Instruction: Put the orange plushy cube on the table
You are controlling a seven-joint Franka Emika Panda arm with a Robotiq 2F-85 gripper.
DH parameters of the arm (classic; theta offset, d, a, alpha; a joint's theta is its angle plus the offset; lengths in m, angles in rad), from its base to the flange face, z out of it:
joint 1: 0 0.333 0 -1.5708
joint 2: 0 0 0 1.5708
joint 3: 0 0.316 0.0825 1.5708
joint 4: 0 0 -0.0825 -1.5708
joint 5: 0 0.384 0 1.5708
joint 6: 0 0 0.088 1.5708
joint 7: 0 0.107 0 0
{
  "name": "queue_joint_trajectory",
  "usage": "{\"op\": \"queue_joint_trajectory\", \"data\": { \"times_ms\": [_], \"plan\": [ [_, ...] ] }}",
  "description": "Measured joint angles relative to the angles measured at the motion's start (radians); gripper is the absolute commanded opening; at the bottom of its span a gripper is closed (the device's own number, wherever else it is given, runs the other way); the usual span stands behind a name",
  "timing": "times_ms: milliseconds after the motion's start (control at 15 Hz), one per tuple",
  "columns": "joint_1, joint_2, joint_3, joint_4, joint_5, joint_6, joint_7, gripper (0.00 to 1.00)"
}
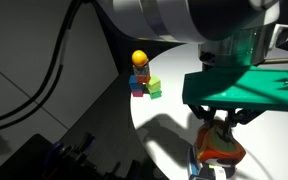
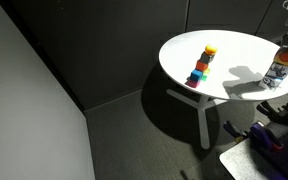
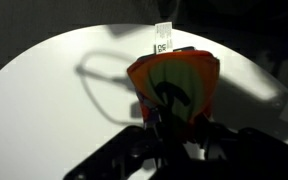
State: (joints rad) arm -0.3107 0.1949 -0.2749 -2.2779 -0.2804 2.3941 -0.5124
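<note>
The orange plushy cube [image 3: 174, 85] has a green face with a black numeral and a white tag. It is pinched between my gripper's [image 3: 169, 125] fingers. In an exterior view the cube [image 1: 222, 143] is under the gripper [image 1: 220, 122], atop a stack of soft blocks on the white round table [image 1: 169, 115]. In an exterior view the cube [image 2: 282, 68] is at the table's [image 2: 234, 50] right side, under the gripper [image 2: 287, 52]. I cannot tell whether the cube touches the table top.
A stack of small coloured blocks with a yellow top [image 1: 141, 75] stands near the table's edge, with a small green block [image 1: 155, 88] beside it; the stack also shows in an exterior view [image 2: 202, 66]. Dark equipment [image 2: 269, 135] sits below the table.
</note>
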Motion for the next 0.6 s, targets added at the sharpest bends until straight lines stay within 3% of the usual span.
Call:
{"op": "queue_joint_trajectory", "data": {
  "times_ms": [600],
  "plan": [
    [0.026,-0.043,0.012,0.002,0.000,-0.033,0.001,0.10]
  ]
}}
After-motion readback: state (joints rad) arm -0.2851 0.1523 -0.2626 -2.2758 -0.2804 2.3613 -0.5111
